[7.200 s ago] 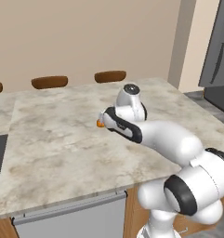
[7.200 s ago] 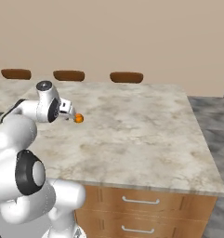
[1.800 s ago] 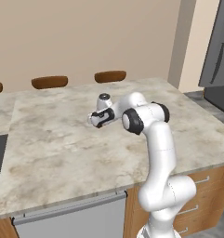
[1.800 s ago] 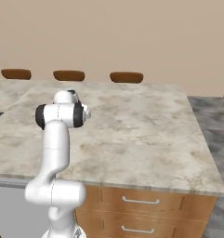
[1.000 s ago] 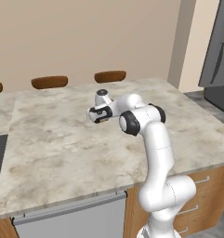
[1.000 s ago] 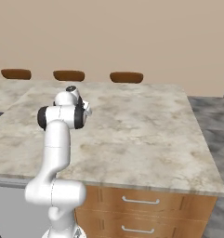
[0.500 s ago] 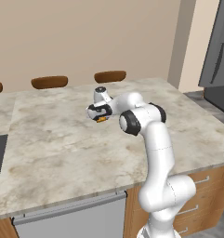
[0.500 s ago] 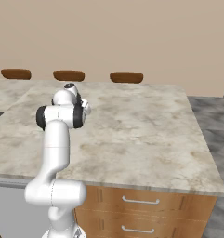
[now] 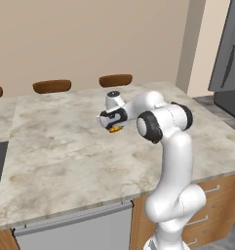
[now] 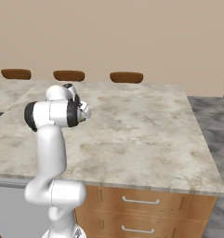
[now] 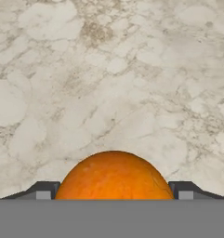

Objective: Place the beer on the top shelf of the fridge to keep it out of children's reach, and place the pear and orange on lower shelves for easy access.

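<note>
Risk of slip: we judge that the orange (image 11: 114, 175) could squirt out from between the fingers, since it is round and smooth and the grip bears on two small patches of its sides only
Risk of roll: if it drops on the marble desk (image 9: 60, 156), we expect it to roll, perhaps off an edge, as nothing on the bare top would stop it
Risk on the way: the fridge (image 9: 228, 63) stands well apart, at the far right of the left base view, so we reckon a long carry lies ahead; a sharp swing of the arm or a jolt of the base would be the likely cause of a loss
Risk of wrong shelf: the fruit belongs on a lower shelf, not the top one; we cannot see the inside of the fridge from here, nor whether its door is open
Gripper: the gripper (image 11: 114, 194) has its jaws wide apart, one dark fingertip (image 11: 44, 189) on each side of the orange and close against it; we take this as a grip on a wide thing
Height: in the left base view the gripper (image 9: 114, 125) hangs above the desk with the orange (image 9: 114, 129) at its tip; we cannot tell for certain that the fruit is clear of the surface
Orange: between the fingers, over the middle of the desk, nearer the far edge with the chair backs (image 9: 115, 80)
</note>
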Controlling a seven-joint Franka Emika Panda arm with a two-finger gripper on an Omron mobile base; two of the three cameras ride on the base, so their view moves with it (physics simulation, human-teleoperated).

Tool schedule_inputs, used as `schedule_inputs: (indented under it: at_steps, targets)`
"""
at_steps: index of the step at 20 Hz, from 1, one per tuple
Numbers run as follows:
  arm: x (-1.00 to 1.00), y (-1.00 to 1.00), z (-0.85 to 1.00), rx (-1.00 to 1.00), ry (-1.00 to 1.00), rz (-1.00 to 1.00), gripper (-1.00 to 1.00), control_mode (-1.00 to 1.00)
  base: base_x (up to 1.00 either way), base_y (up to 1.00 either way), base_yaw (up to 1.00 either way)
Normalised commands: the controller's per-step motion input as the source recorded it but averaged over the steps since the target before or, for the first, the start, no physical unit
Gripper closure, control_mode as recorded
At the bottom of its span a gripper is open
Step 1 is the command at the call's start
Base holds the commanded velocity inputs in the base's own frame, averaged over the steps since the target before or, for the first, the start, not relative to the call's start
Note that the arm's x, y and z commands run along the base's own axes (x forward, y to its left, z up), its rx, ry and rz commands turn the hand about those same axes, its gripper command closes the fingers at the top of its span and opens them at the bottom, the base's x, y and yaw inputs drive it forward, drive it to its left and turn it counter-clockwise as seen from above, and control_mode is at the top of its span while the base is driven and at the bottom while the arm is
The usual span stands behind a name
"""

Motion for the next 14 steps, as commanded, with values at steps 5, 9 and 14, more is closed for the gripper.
schedule_inputs:
  at_steps: [5,9,14]
  targets:
    - [-1.0,-0.64,0.84,0.06,-0.22,0.0,1.0,-1.0,0.0,0.0,0.0]
    - [-1.0,-0.51,0.98,0.05,-0.21,0.0,1.0,-1.0,0.0,0.0,0.0]
    - [-1.0,-0.45,0.99,0.04,-0.04,0.0,1.0,-1.0,0.0,0.0,0.0]
